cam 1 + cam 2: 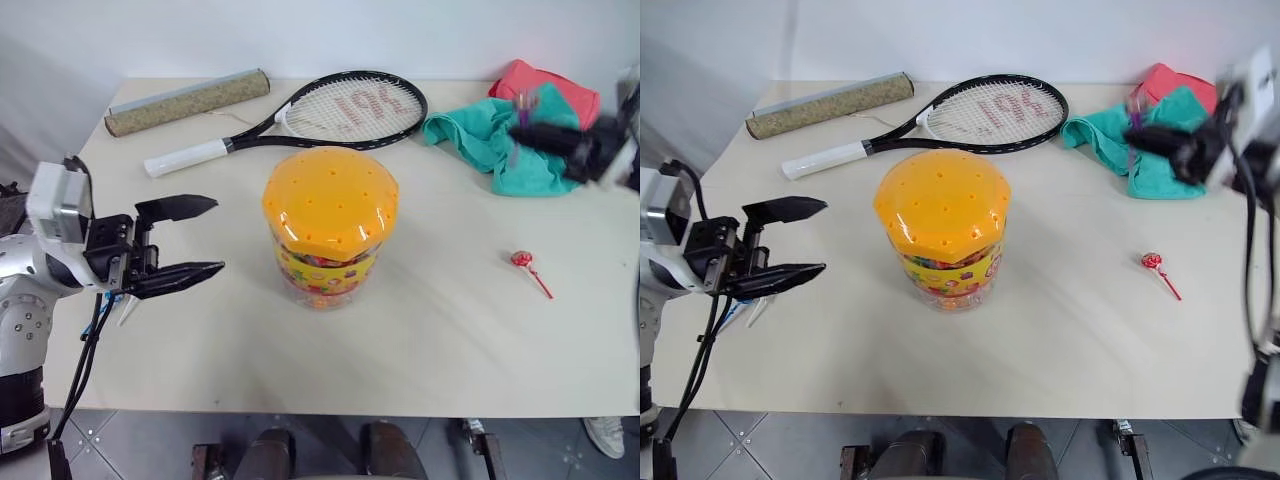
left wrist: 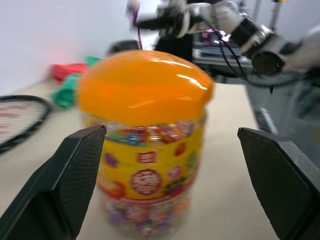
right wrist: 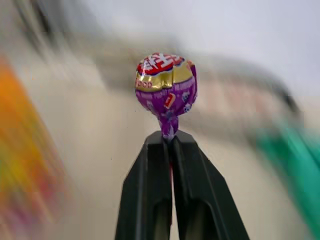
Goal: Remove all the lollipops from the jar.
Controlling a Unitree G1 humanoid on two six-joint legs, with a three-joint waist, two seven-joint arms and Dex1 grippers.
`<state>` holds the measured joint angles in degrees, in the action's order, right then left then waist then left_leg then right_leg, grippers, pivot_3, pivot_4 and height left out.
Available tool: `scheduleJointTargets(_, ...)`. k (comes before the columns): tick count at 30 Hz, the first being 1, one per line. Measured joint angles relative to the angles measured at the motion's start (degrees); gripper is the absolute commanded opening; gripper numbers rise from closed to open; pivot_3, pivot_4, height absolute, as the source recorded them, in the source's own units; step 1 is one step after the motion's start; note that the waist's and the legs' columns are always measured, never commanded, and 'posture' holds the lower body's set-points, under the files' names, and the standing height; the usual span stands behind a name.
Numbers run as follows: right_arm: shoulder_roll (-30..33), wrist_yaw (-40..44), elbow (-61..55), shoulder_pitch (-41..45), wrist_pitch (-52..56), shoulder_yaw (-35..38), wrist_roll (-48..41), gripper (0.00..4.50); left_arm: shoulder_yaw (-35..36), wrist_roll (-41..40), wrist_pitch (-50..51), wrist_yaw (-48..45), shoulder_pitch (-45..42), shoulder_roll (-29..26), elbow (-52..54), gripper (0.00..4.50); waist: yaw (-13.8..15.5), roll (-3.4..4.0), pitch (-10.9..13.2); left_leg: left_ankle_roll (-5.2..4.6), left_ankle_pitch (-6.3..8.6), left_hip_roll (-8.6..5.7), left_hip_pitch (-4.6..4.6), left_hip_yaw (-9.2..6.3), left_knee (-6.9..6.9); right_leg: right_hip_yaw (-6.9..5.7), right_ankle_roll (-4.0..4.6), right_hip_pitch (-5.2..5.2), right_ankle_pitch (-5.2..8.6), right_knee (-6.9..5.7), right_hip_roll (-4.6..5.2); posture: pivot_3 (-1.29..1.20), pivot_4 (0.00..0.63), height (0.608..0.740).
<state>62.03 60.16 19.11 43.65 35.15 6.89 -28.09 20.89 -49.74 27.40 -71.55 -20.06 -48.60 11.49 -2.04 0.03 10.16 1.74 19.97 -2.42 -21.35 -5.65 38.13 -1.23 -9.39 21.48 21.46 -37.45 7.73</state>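
Purple lollipop (image 3: 166, 90) is what your right hand (image 3: 170, 140) pinches: the two black fingers are pressed together on the stick just under the wrapped head, which stands up beyond the tips. You see that hand out over the far right of the desk (image 1: 450, 350), above the teal cloth (image 1: 500, 140) and well apart from the jar (image 1: 328, 225). A red lollipop (image 1: 522, 259) already lies on the bare desk nearer you, below that hand, with its stick running away from the jar toward the front right corner. The coming set-down turns on that: the open spot lies straight down and a little toward you from the right hand, beside the red one.

Your left hand (image 1: 190, 240) hangs left of the jar with its fingers spread wide, pointing level at the jar's side, near but not touching. The orange lid's holes look empty from the head view; the jar still holds plenty of sweets.
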Motion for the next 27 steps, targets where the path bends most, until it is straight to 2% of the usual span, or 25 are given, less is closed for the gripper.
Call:
scheduleJointTargets(3, 3.6, -0.6, 8.1, -4.7, -3.3, -4.2, 8.8, 0.03, -1.1, 0.2, 0.0, -1.4, -0.2, -0.5, 0.3, 4.5, -0.2, 0.03, 0.0, 0.0, -0.01, 0.06, 0.02, 0.25, 0.06, 0.05, 0.0, 0.02, 0.0, 0.02, 0.02, 0.0, 0.15, 0.74)
scheduleJointTargets(6, 3.9, -2.1, 14.1, -6.5, -8.9, -6.0, 14.8, 0.03, -1.6, 0.3, -0.1, -1.5, -0.7, -0.5, 0.4, 4.5, -1.2, 0.03, 0.0, 0.01, -0.01, 0.15, 0.07, 0.38, 0.06, 0.05, 0.0, 0.02, 0.0, 0.04, -0.02, 0.0, 0.15, 0.74)
scheduleJointTargets(9, 3.3, -2.9, 18.4, -7.7, -11.4, -6.5, 18.0, 0.03, -1.8, 0.3, -0.1, -1.3, -0.9, -0.1, 0.4, 4.5, -1.4, 0.05, 0.0, 0.01, -0.01, 0.24, 0.15, 0.48, 0.03, 0.01, 0.01, 0.02, 0.01, 0.04, -0.08, 0.0, 0.15, 0.74)
scheduleJointTargets(13, -0.6, -2.5, 20.5, -9.4, -10.7, -6.6, 18.1, 0.03, -1.7, 0.3, 0.1, -0.8, -0.9, 0.1, 0.5, 4.5, -1.3, 0.06, 0.0, 0.01, -0.01, 0.23, 0.12, 0.49, 0.06, 0.01, 0.01, 0.02, 0.01, 0.05, -0.05, 0.0, 0.15, 0.74)
scheduleJointTargets(16, -0.5, -1.7, 20.3, -9.5, -7.9, -6.3, 18.0, 0.78, -1.0, 0.2, 0.3, -0.4, -0.7, 0.1, 0.5, 4.5, -1.1, 0.1, 0.0, 0.02, -0.01, 0.24, 0.11, 0.45, 0.09, -0.01, 0.01, 0.01, 0.01, 0.06, -0.06, 0.0, 0.15, 0.74)
scheduleJointTargets(22, 1.5, 0.9, 18.8, -13.4, -9.1, -1.0, 16.4, 2.8, 0.2, 6.5, -3.0, 3.5, 1.4, -0.9, -1.4, 4.5, -0.3, 0.1, 0.0, 0.02, -0.01, 0.17, 0.09, 0.43, 0.1, 0.0, 0.01, 0.01, 0.01, 0.09, 0.0, 0.0, 0.15, 0.74)
scheduleJointTargets(27, -0.5, 9.7, 7.5, -20.8, -22.8, 15.2, 5.8, 4.48, 0.7, 13.3, -9.0, 6.0, 5.1, -0.8, -2.9, 4.5, 0.0, 0.1, 0.0, 0.02, -0.01, 0.24, 0.12, 0.52, 0.07, -0.02, 0.0, -0.02, 0.0, 0.2, -0.06, 0.0, 0.15, 0.74)
